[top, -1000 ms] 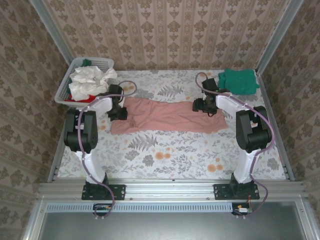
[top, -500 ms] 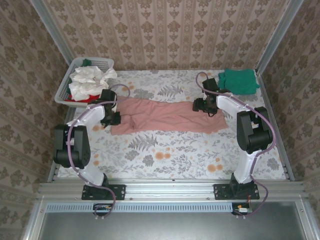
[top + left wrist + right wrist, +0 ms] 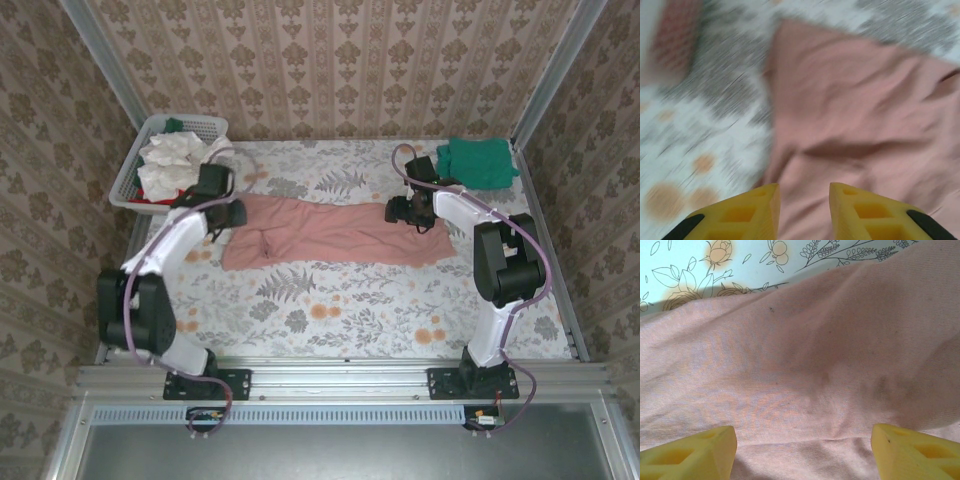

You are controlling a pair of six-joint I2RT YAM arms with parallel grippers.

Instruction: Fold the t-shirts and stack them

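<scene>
The dusty-pink t-shirt [image 3: 335,232] lies flat across the middle of the bench [image 3: 340,310] as a long band. It runs from near the white basket [image 3: 122,182] on the left to under the right gripper [image 3: 400,212]. It is thin, limp cloth: light, with no stiffness, likely to sag and crease wherever it is lifted and to drag on the patterned cover. I judge the best hold to be a pinch at an end corner or along a hem, through all layers, with the 2 arms lifting together so the band does not twist.

The left arm bends its elbow out to the left and reaches in over the band's left end. The left gripper [image 3: 804,192] is rising well above the cloth with a narrow gap between its fingers and nothing pinched. The right arm reaches inward from the right side, its gripper low over the shirt's far right part, fingers spread wide, released. A folded teal t-shirt [image 3: 478,160] sits in the far right corner, and a white t-shirt [image 3: 175,160] is heaped in the basket.
</scene>
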